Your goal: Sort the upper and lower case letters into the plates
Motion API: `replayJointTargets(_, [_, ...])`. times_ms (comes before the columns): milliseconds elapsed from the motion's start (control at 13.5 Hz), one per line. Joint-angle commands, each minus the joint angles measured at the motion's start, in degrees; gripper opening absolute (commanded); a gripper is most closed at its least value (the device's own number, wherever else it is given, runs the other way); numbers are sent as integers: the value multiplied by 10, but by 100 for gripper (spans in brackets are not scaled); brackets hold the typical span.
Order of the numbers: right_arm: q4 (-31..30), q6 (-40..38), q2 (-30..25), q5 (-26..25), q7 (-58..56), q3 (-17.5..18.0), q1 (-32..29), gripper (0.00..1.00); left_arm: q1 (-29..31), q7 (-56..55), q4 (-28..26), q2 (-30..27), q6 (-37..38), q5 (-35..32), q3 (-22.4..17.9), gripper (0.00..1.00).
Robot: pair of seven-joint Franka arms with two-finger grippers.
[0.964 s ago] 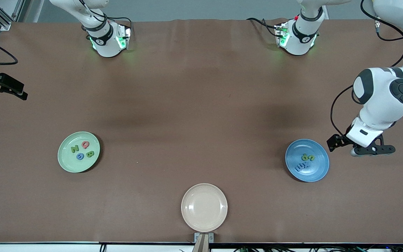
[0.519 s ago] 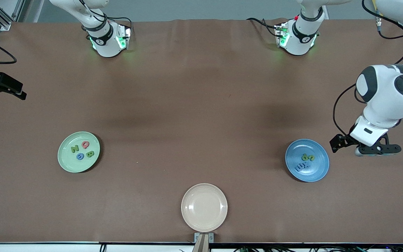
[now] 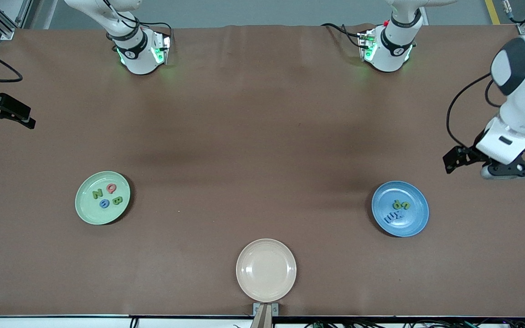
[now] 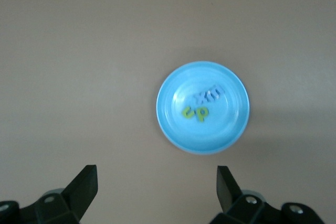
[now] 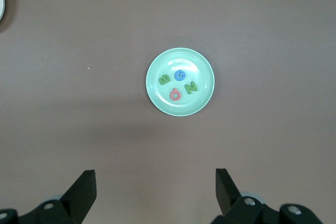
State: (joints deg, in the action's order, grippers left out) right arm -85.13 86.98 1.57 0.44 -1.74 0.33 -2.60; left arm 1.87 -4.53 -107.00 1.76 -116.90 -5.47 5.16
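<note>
Sorting looks finished: capitals on mint plate (image 3: 102,197) at 8 o'clock on the tabletop (image 3: 262,136), small letters on blue plate (image 3: 400,208) at 4. Left hand (image 3: 490,164) and right hand (image 3: 5,114) both spread, empty, raised over bare tabletop. Next: probably just parking.

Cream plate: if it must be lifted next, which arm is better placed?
Neither clearly. The cream plate lies midway; the left gripper, open near the blue plate, looks marginally closer than the right gripper.
</note>
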Motion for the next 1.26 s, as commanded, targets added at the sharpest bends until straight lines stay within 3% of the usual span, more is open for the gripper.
replayJointTargets(0, [1,-6,-5,-3,6,7,-8,100,1,1,13,-45,65,5,15,100])
replayJointTargets(148, [1,-6,-7,-3,7,7,-8,100,1,-2,53,-61,142,59,25,100])
replayJointTargets(371, [1,-7,-9,-3,6,7,-9,100,1,-6,109,-62,242,66,34,100])
replayJointTargets(1187, [1,-11,-10,-4,6,8,-8,100,3,-3,142,-51,251,53,32,100])
